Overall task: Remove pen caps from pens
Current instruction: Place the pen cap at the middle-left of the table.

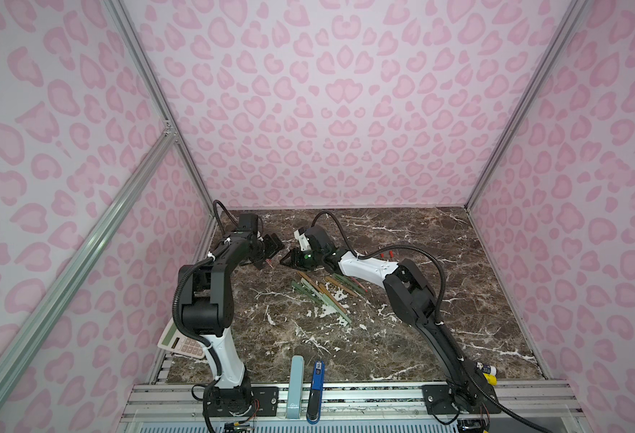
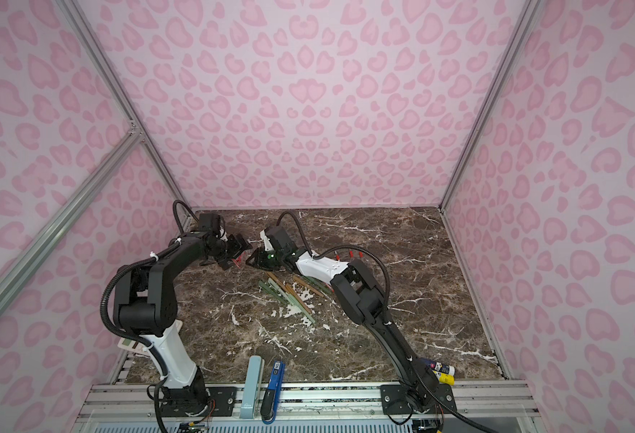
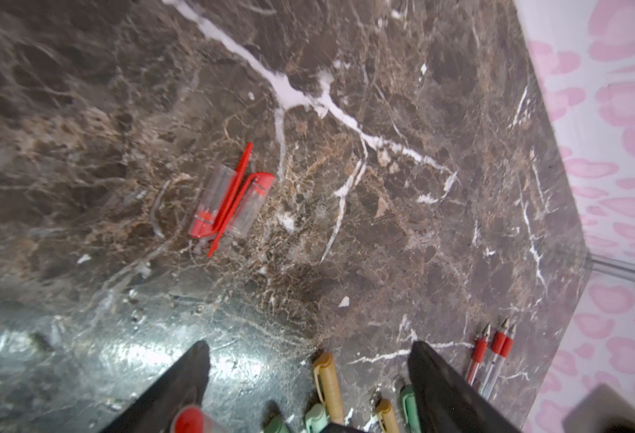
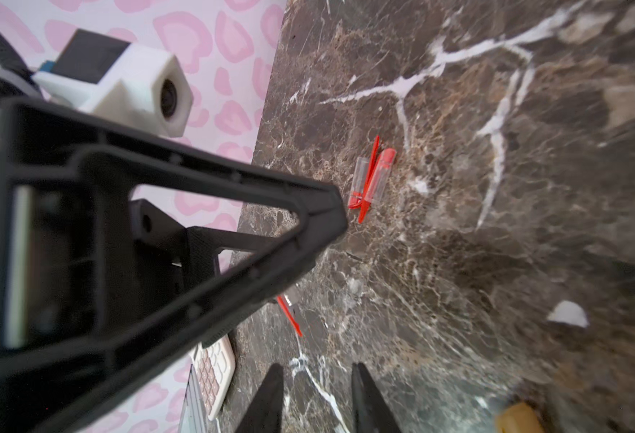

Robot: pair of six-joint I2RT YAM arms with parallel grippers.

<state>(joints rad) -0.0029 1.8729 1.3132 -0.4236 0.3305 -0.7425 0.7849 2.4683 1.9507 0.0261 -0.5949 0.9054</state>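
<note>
**Table**: dark marble. Both arms reach toward its far left part.

**Left gripper**: jaws wide apart, clamping nothing.

**Right gripper**: close beside the left one. Jaws narrowly parted, nothing visible between them.

**Pile of pens**: sage-green and tan, mid-table, nearer than the grippers. The pens cross and touch, caps on.

**Three slim pens**: right of the pile and farther back, side by side, writing tips bare.

**Two red caps**: far left, touching each other.

**Third red cap**: just beside one left finger, unclamped. Whether it rests on the table cannot be told.

**Step in hand (judged):** cap drop-off for the slim pens.

**Next move:**
1. Single one thick pen out of the pile.
2. Clamp the barrel with one gripper and the cap with the other.
3. Pull along the pen's axis.
</note>
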